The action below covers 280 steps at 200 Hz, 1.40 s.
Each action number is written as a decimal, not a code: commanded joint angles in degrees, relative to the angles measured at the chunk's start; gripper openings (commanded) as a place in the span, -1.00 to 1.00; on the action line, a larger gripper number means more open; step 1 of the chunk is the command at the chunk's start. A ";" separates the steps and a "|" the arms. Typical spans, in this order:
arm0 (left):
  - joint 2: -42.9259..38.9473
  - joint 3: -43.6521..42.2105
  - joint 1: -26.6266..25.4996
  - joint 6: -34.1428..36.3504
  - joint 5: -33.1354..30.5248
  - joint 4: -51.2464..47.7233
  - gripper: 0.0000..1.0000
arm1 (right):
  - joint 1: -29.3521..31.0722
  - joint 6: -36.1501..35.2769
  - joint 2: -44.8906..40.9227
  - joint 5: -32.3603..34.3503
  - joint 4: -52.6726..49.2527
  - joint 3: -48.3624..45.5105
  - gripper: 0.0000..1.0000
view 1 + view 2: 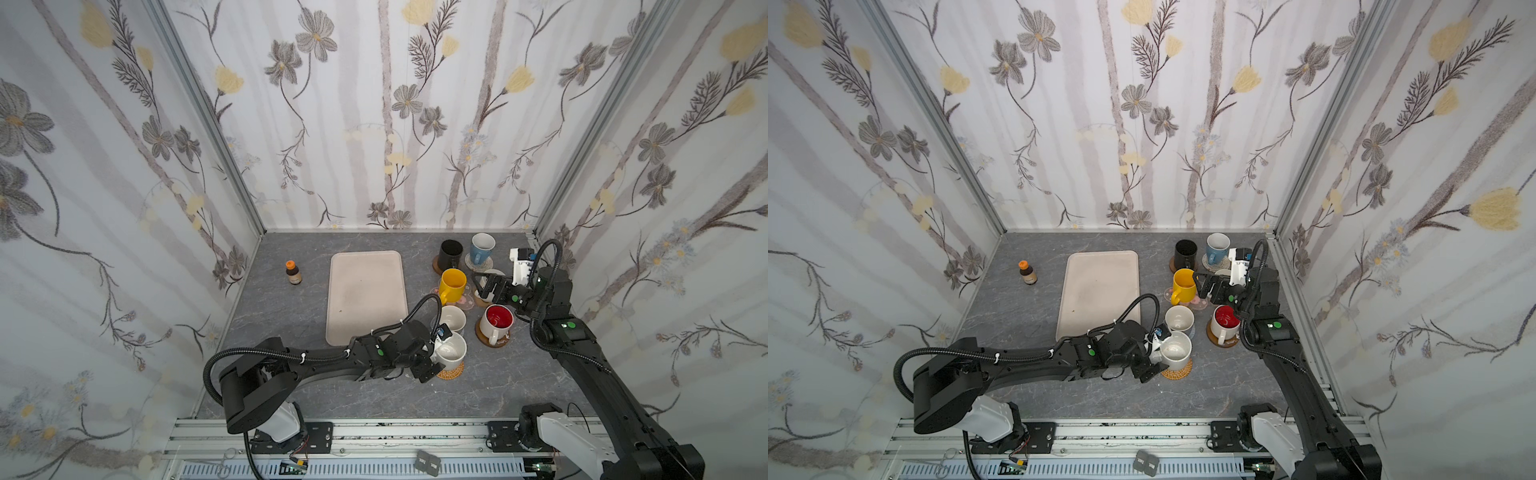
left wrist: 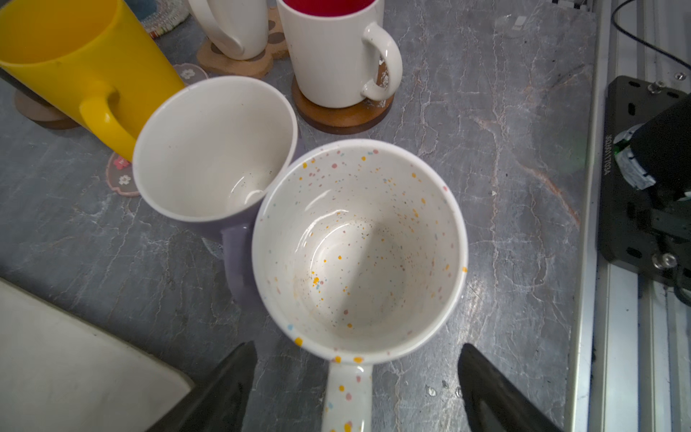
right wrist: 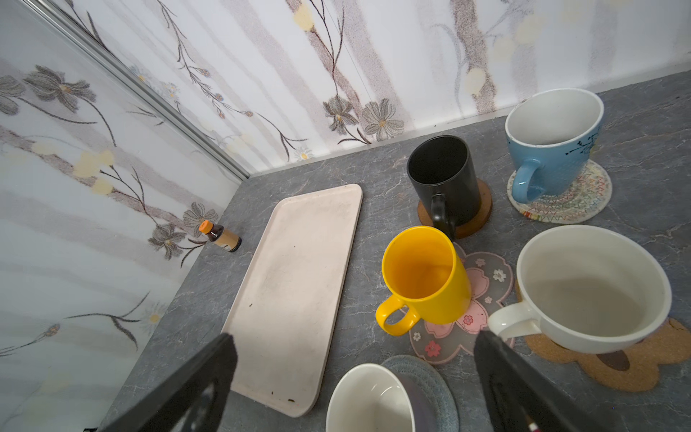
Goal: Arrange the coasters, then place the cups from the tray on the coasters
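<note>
We note that the speckled white mug (image 2: pixel 359 243) wholly covers its rattan coaster (image 1: pixel 453 372) in the left wrist view, and its handle runs off the picture's edge. In both top views the right gripper (image 1: pixel 478 286) masks most of the plain white cup (image 1: pixel 494 273). The brown bottle (image 1: pixel 293 273) has a label too small to read. The lavender mug (image 3: pixel 370 400) is cut off in the right wrist view.

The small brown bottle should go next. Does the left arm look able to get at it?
Probably yes: the bottle stands alone on bare table left of the tray, on that arm's side, and the left gripper is open, straddling only the handle of the speckled mug.
</note>
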 commanded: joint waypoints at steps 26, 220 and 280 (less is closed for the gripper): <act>-6.19 2.39 -0.05 0.58 -7.45 -2.31 1.00 | -0.04 -0.52 -2.78 7.16 1.28 0.65 0.99; -26.55 -2.99 39.57 -16.83 -22.05 -2.15 1.00 | -0.13 -11.92 -13.57 34.14 42.60 -29.43 0.99; -17.01 -7.35 56.09 -17.63 -16.98 8.92 1.00 | -0.21 -18.69 0.71 41.69 52.14 -29.53 0.99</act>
